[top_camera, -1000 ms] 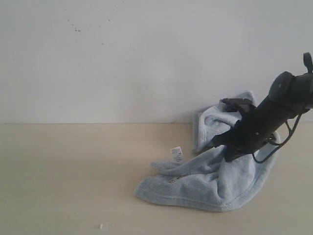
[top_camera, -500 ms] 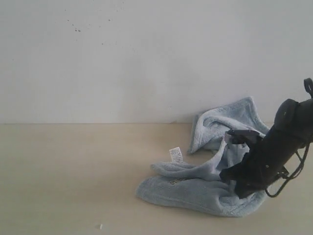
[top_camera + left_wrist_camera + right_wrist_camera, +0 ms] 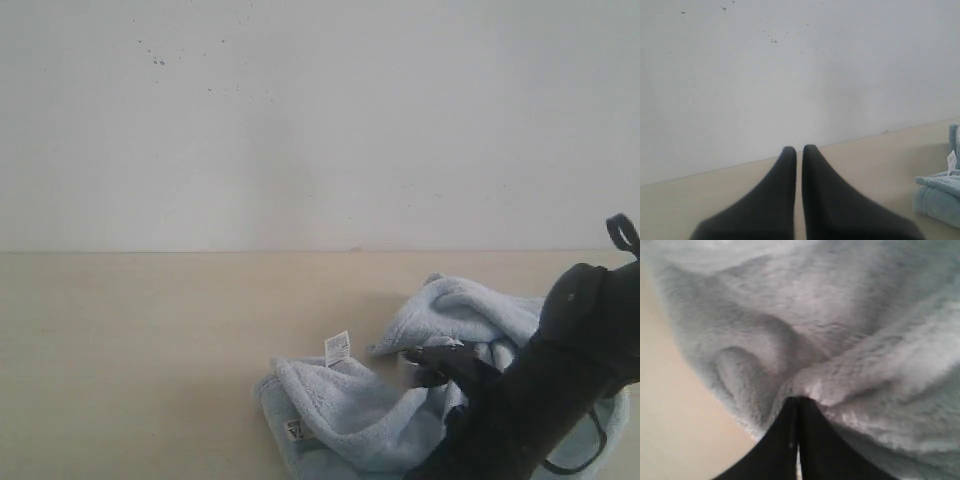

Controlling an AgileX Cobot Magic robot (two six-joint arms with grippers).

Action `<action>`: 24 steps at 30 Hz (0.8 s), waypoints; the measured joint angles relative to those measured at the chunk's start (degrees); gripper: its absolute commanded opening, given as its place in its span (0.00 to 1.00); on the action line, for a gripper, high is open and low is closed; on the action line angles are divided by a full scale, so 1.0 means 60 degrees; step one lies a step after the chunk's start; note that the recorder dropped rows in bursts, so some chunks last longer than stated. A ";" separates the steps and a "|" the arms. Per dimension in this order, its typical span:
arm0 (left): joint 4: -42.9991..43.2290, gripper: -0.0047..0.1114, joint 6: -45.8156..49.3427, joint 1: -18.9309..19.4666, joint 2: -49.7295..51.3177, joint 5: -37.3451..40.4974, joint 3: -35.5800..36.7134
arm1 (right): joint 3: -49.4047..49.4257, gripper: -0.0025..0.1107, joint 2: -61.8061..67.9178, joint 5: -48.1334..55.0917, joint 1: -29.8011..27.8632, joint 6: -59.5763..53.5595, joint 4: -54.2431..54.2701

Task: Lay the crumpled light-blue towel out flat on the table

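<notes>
Though crumpled, towel [image 3: 350, 412] lengthwise left-to-right

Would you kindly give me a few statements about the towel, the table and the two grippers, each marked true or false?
1. The pale-blue fluffy terry towel lies crumpled on the pale beige wooden table. True.
2. The left gripper holds a corner of the towel. False: it is shut on nothing, well apart from the towel, with bare table in front of it.
3. The right gripper is shut, with a fold of towel bunched at its tips. True.
4. The small white care tag is buried under the cloth. False: it stands in plain view at the towel's edge.
</notes>
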 measured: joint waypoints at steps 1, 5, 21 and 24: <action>0.0000 0.08 0.0000 0.0000 0.0000 0.0000 0.0000 | 0.0018 0.02 -0.0184 -0.0017 0.0204 -0.0019 0.0021; 0.0000 0.08 0.0000 0.0000 0.0000 0.0000 0.0000 | -0.0119 0.02 -0.1300 -0.0373 0.0612 0.0013 0.0148; 0.0000 0.08 0.0000 0.0000 0.0000 0.0000 0.0000 | -0.1580 0.12 -0.1484 -0.4179 -0.3266 0.2091 -0.1581; 0.0000 0.08 0.0000 0.0000 0.0000 0.0000 0.0000 | -0.2691 0.31 -0.0258 -0.3822 -0.3665 0.2307 -0.1581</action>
